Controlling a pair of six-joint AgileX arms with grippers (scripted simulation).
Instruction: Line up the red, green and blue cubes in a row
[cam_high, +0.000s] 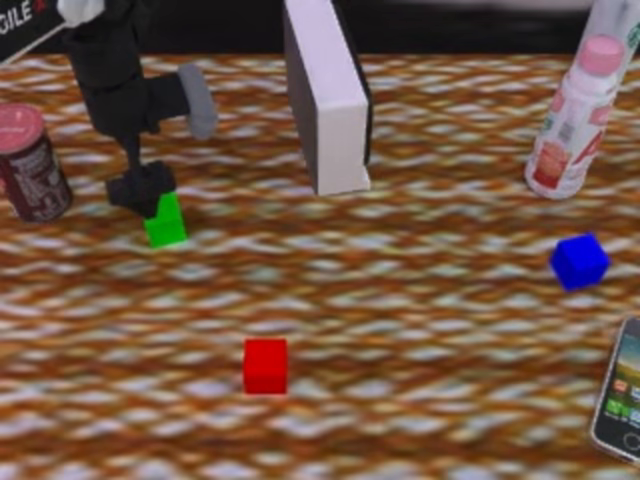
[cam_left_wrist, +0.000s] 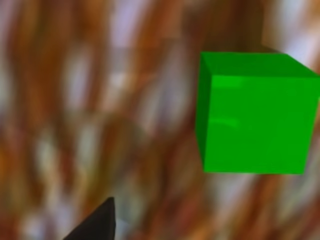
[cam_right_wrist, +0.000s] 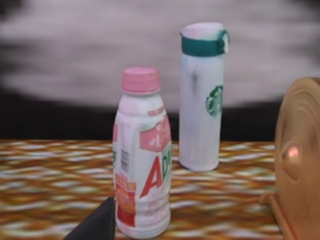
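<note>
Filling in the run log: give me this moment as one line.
left gripper: over green cube, not gripping | right arm: out of top view | red cube: front centre | blue cube: right | row: not formed

Table (cam_high: 420, 400): red cube (cam_high: 265, 365), blue cube (cam_high: 579, 261), phone (cam_high: 622, 390), can (cam_high: 32, 162)

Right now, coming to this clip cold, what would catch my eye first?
The left gripper hangs over the green cube at the table's left, the cube at the right of the left wrist view. The red cube sits alone near the front centre and the blue cube far right, so no row yet. A tall white box stands at the back centre.
</note>
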